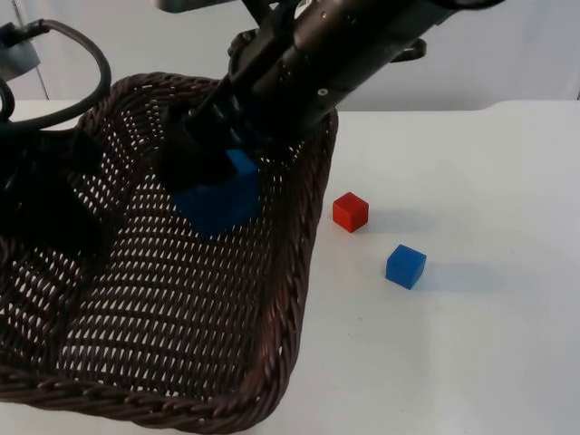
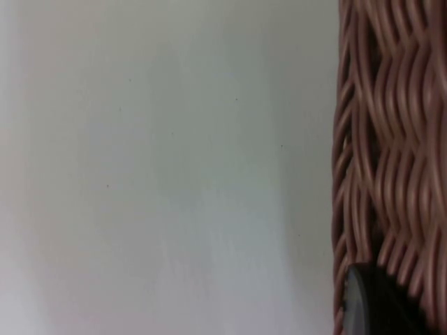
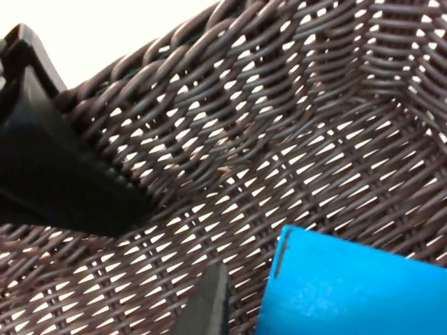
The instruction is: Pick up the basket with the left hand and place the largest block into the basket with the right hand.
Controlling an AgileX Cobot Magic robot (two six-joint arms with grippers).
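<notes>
A: Where was the left gripper [image 1: 54, 213]?
B: Clamped on the dark brown woven wicker basket [image 1: 272, 353], lifting its wall to receive.

A: And the right gripper [image 1: 213, 168]?
B: Inside it, having released the large blue cube [image 1: 222, 204] onto the open-weave floor; the small red cube [image 1: 350, 211] and small blue cube [image 1: 405, 265] lay well beyond

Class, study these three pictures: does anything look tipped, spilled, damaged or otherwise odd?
Nothing stands out. The basket looks intact, the large blue block lies in it, released by the right claw, and the small red block and small blue block sit on the table.
</notes>
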